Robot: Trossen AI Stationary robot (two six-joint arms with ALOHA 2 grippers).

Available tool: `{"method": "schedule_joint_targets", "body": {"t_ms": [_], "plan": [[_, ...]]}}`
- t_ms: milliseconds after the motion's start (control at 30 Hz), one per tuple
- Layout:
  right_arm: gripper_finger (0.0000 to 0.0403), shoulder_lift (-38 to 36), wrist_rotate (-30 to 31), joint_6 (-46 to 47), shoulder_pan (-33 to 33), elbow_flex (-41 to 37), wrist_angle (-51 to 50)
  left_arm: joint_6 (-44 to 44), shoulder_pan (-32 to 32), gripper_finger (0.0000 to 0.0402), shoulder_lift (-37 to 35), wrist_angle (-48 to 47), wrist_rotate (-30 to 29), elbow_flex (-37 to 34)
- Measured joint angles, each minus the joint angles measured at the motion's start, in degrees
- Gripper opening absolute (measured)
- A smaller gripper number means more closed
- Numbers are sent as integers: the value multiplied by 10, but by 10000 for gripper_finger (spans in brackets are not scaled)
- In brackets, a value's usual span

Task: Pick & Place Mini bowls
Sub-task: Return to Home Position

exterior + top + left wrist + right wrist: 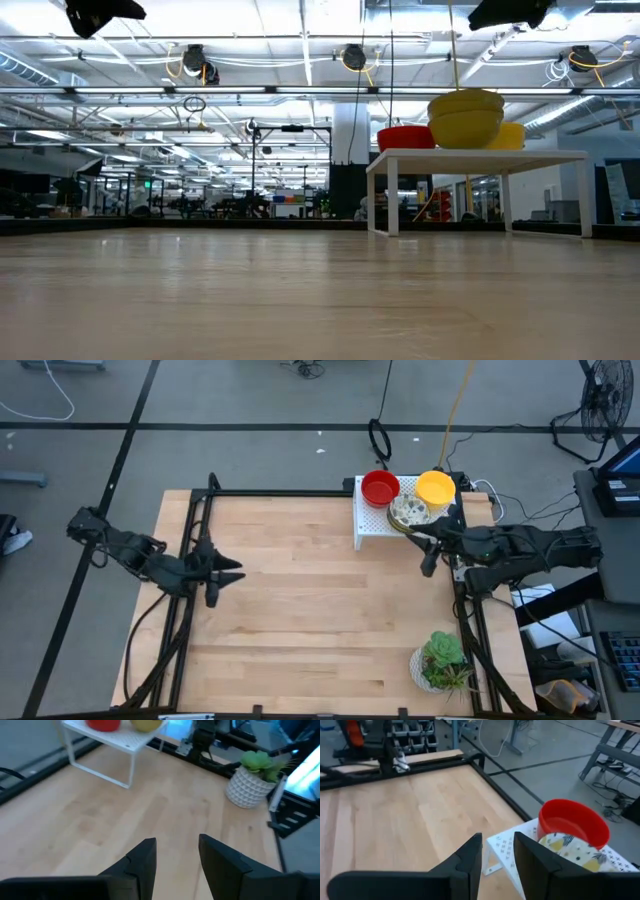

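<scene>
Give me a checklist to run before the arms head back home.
1. Load: right gripper empty, fingers apart: ok.
2. Contact: right gripper off the patterned bowl: ok.
3. Placement: patterned bowl, red bowl and yellow bowl on the white rack: ok.
4. Stack count under the patterned bowl: cannot tell.
5. Other arm: left gripper empty, open, over bare table: ok.
6. Obstacle: plant pot apart from both arms: ok.

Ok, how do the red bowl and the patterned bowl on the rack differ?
The red bowl is plain red; the patterned bowl is whitish with dark speckles. The red bowl sits by the table edge, the patterned bowl further in. In the low view the patterned bowl stands taller than the red bowl. Both sit upright on the white rack.
</scene>
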Motion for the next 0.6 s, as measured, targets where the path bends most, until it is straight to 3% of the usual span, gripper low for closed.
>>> {"method": "schedule_joint_targets", "body": {"t_ms": [300, 433, 600], "plan": [[102, -30, 0, -20, 30, -101, 25, -50, -35, 150, -10, -74, -120, 0], [102, -49, 0, -55, 37, -202, 150, -88, -39, 150, -10, -76, -150, -25], [102, -64, 0, -115, 41, -324, 349, -124, -39, 150, -9, -13, -122, -89]]}}
